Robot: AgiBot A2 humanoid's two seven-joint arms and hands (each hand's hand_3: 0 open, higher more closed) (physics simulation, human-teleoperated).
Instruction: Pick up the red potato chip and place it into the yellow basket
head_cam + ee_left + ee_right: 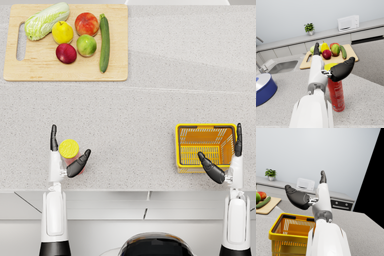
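Observation:
The red potato chip can (69,150), with its yellow lid, stands upright near the counter's front left. My left hand (59,161) is around it: one finger points straight past its far side and the thumb (342,69) curves over its near right. The can's red body (336,96) rests on the counter, and the fingers stay spread, with no grip that I can see. The yellow basket (205,126) sits at the front right. My right hand (227,170) hovers open over its near right corner, holding nothing. The basket (281,233) looks empty.
A wooden cutting board (30,70) at the back left carries a cabbage, a pear, a peach, two apples and a cucumber (104,42). In the left wrist view a blue pot (263,90) and a sink (282,67) lie beyond the can's left.

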